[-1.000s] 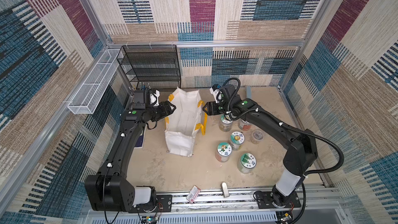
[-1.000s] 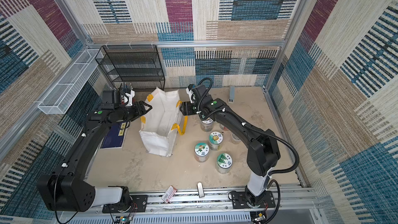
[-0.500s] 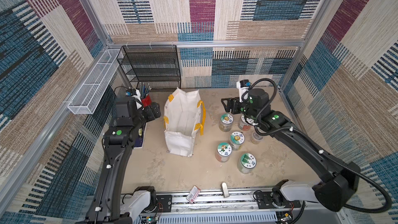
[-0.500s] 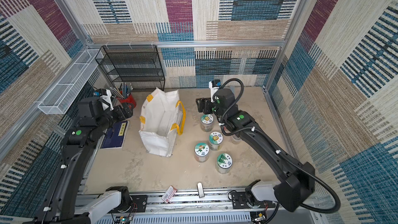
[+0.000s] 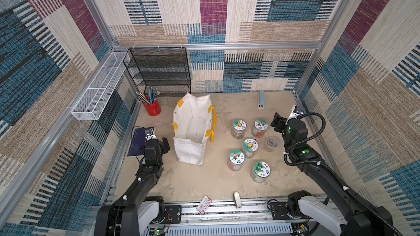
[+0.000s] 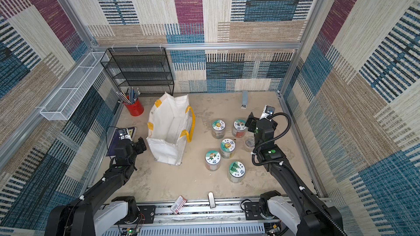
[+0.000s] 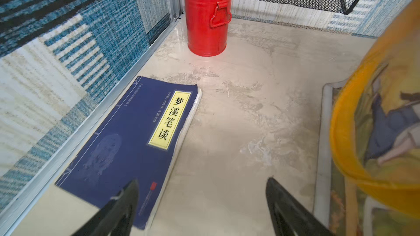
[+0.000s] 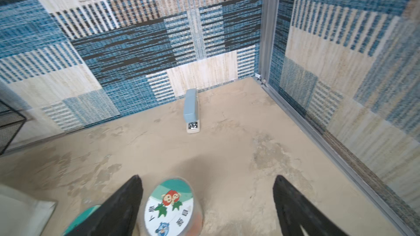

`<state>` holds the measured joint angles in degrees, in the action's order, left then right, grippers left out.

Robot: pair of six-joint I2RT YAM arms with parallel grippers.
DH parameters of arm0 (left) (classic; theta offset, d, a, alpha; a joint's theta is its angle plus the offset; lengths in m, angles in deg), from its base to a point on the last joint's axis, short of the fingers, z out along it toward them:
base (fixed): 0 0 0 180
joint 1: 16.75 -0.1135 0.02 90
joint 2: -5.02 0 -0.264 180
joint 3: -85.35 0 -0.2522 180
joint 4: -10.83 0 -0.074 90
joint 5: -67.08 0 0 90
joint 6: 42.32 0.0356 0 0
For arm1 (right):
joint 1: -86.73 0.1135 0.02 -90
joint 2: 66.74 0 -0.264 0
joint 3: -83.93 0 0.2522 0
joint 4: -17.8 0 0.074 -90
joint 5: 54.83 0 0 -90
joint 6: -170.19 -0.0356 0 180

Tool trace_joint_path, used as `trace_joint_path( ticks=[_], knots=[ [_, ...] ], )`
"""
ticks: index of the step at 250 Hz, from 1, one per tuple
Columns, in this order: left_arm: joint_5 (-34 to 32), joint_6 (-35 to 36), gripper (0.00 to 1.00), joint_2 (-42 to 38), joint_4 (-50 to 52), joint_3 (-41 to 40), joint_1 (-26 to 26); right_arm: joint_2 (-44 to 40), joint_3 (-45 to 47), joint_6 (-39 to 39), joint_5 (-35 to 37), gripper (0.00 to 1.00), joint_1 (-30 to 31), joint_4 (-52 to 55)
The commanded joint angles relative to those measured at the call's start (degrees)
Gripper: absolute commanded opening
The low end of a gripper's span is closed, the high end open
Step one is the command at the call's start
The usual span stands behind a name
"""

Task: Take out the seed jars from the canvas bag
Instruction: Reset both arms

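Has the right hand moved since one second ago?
Yes. The right hand went from the canvas bag rim to the right side of the seed jars.

Wide bare tabletop (image 5: 181,182) in front of bag (image 5: 193,130), free to cross. Bag mouth open upward, yellow handle (image 5: 213,123) slack along right rim. Right of bag a narrow strip, then six jars (image 5: 249,146) set close, gaps tight. Left side crowded: book (image 7: 127,137) flat against wall, cup (image 7: 205,23) of pencils in far corner, rack (image 5: 159,71) behind. Stapler (image 8: 192,112) alone by back wall, bare tabletop around. Left claw (image 7: 202,180) spread over strip between book and bag; right claw (image 8: 207,178) spread at jars' far right edge.
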<state>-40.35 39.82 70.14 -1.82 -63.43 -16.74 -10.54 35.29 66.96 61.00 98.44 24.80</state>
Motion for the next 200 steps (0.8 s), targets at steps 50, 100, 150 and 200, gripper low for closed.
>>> trace_joint_path(
  ticks=[50, 100, 150, 200],
  knots=[
    [7.6, 5.6, 0.95, 22.6, -28.3, 2.5, -0.8, 1.2, 8.9, 5.2, 8.4, 0.99, -3.8, -17.9],
    [7.1, 5.3, 0.97, 22.9, -25.7, 4.2, -0.9, 4.4, 16.1, 9.9, 5.3, 0.99, -8.3, -32.7],
    [7.0, 5.2, 1.00, 22.7, -23.9, 4.9, -0.8, 16.5, 21.1, 9.9, -3.5, 0.99, -10.1, -48.8],
    [7.0, 5.2, 1.00, 22.7, -23.9, 5.0, -0.8, 24.4, 20.6, 10.9, -7.9, 0.99, -10.2, -57.2]
  ],
)
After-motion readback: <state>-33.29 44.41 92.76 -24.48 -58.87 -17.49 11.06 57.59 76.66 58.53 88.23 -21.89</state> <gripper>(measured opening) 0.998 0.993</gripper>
